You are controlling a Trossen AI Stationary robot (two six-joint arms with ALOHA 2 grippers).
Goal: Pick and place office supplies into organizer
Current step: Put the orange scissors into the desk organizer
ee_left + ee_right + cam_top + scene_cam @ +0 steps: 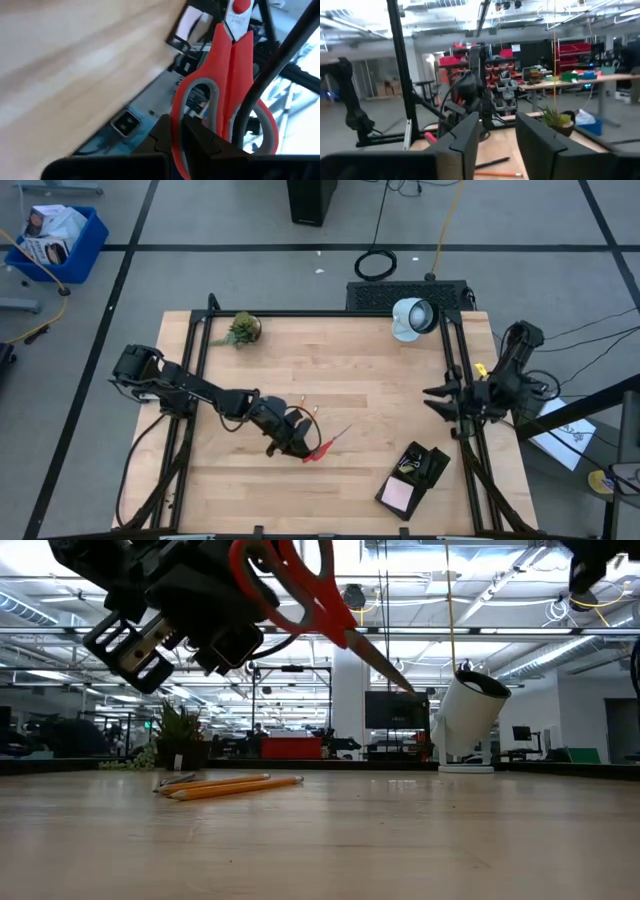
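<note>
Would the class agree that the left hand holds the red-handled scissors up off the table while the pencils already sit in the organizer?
Not quite. The left hand does hold the red-handled scissors up off the table, but the pencils are not in the organizer: the low view shows them lying on the bare tabletop.

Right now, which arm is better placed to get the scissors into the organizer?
Left. The left hand is shut on the scissors, lifted off the table, with the organizer just to their right. The right hand, open and empty, is moving at the table's right edge.
</note>
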